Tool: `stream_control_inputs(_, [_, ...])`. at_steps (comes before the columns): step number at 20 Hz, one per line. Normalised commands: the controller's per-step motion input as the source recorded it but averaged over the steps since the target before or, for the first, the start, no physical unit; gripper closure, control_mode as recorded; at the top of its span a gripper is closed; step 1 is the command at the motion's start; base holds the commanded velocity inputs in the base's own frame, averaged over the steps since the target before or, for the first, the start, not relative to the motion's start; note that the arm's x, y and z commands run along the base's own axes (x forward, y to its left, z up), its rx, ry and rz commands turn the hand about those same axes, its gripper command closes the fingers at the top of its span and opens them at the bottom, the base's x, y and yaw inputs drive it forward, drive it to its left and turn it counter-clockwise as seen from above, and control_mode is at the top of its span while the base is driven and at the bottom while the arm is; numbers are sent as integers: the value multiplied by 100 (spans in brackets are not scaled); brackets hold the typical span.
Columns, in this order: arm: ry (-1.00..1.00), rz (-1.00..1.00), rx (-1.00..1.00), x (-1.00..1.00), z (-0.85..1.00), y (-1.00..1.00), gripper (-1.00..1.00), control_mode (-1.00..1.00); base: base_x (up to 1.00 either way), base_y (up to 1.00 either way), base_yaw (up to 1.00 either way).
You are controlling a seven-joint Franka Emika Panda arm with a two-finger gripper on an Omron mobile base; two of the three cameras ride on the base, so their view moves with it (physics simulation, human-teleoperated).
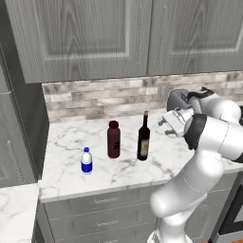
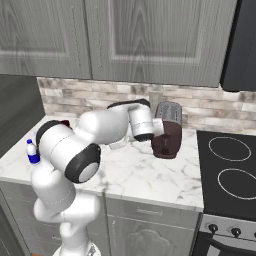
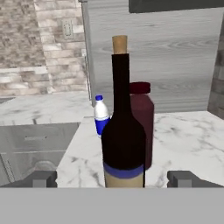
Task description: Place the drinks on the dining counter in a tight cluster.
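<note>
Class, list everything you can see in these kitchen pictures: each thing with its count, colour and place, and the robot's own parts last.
Wine bottle: one, dark, on the worktop, rightmost of the three.
Squat bottle: one, dark maroon, middle.
Water bottle: one, clear with blue label, leftmost.
Toaster: one, dark brown, by the brick wall.
Worktop: one, white marble, over grey drawers.
Cupboards: grey, above.
Stove: one, black, right of the worktop.
Arm: one, white.
Gripper: one, open, facing the wine bottle.

Three bottles are seen upright in a spaced row on the marble table (image 1: 71, 175): a tall dark wine bottle (image 1: 144, 137), a squat maroon bottle (image 1: 113, 139) and a small blue-labelled water bottle (image 1: 86, 161)
</note>
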Motion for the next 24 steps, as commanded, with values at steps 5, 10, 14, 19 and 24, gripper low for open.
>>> stream_control_inputs(5, [0, 0, 0, 0, -7, 13, -100, -100, 0, 0, 0])
stream_control_inputs(10, [0, 0, 0, 0, -3, 23, -100, -100, 0, 0, 0])
stream_control_inputs(14, [0, 0, 0, 2, -1, 23, -100, -100, 0, 0, 0])
stream_control_inputs(19, [0, 0, 0, 1, 0, 23, -100, -100, 0, 0, 0])
stream_control_inputs(24, [0, 0, 0, 0, 0, 22, -100, -100, 0, 0, 0])
